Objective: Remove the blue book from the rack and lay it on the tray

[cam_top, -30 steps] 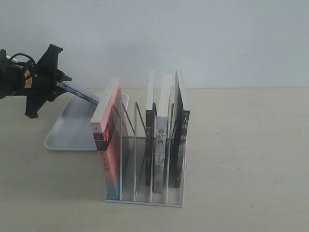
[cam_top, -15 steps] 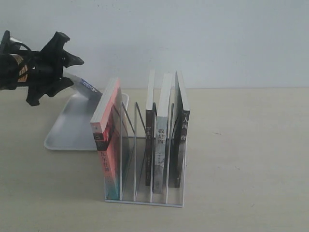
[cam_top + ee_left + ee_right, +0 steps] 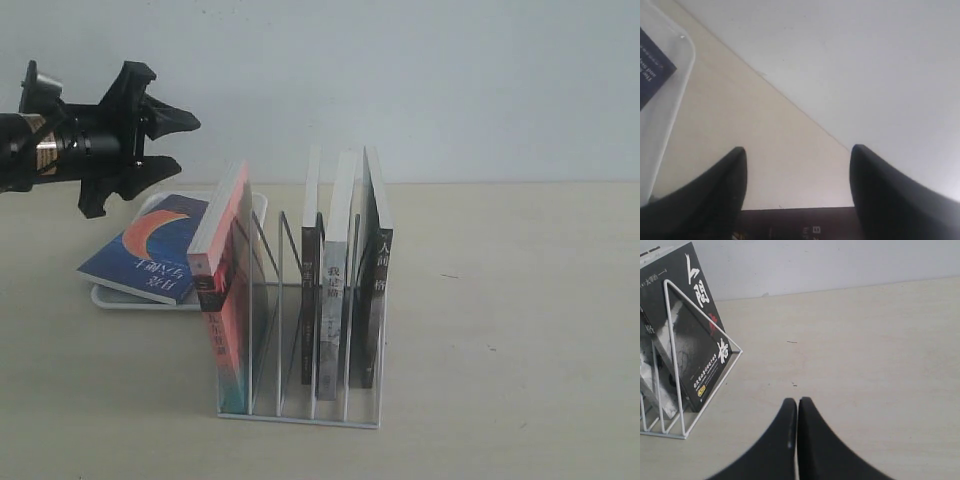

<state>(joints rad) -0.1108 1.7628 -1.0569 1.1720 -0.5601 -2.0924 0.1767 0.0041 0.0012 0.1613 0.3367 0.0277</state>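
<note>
Dropped blue book [image 3: 150, 250] now lies on tray [image 3: 108, 298]; left pincer [image 3: 188, 141] gapes.

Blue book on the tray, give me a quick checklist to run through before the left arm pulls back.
1. Blue book out of the rack and lying on the tray: ok.
2. Book fully inside the tray's rim: not ok, one corner overhangs it.
3. Left gripper open and empty, above the book: ok.
4. Right gripper shut, apart from the rack: ok.
</note>
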